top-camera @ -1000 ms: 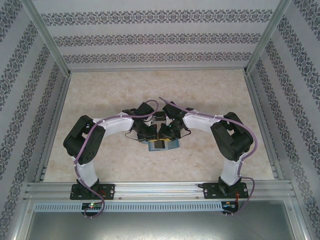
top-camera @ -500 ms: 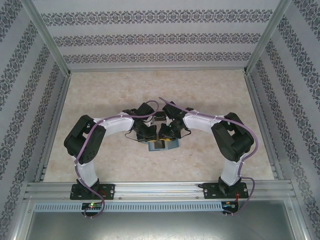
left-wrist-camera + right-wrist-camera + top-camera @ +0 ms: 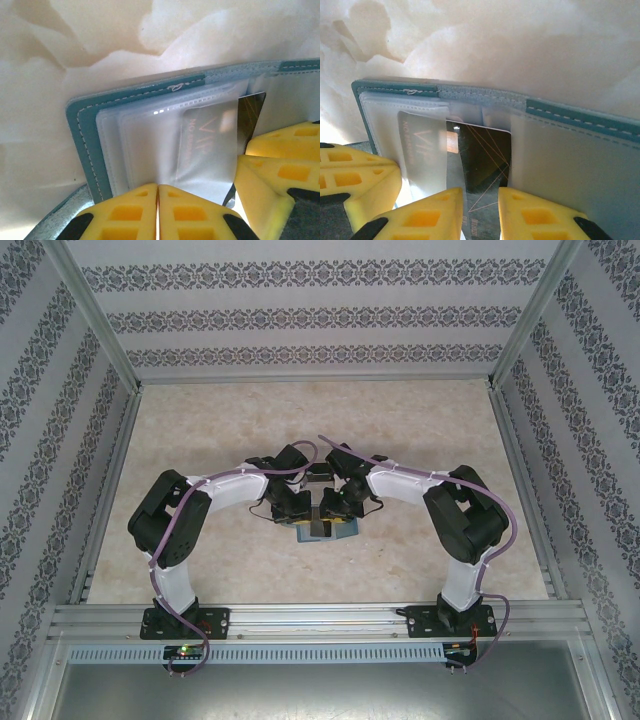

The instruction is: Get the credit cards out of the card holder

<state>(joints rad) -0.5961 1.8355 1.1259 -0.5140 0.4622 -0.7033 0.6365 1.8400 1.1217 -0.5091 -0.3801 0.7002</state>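
At the middle of the marble-patterned table [image 3: 200,440], a little toward the bases, I saw both arms folded inward so that their wrists met over the card holder [image 3: 85,140]. It lay flat and open, inside face up, its teal stitched border framing the clear sleeves [image 3: 145,145].

Through the left wrist camera, the left gripper [image 3: 158,192] had its yellow fingers pressed together with no gap between them, right at the near edge of the sleeves. I could not tell whether a layer of plastic was pinched between the pads. Just beyond the fingertips a pale card marked VIP [image 3: 205,145] sat under the clear plastic. To its right the corner of a dark card [image 3: 487,155] showed, close against the other arm's yellow fingers [image 3: 280,170].

Through the right wrist camera, the right gripper [image 3: 480,195] had its fingers a narrow way apart, and the dark card with its thin gold lines filled the gap between them. That card lay slightly tilted beside the holder's central fold, its far edge and right corner bare, its left part overlapped by the pale card. Whether the fingers were actually clamping it or only straddling it, I could not tell.
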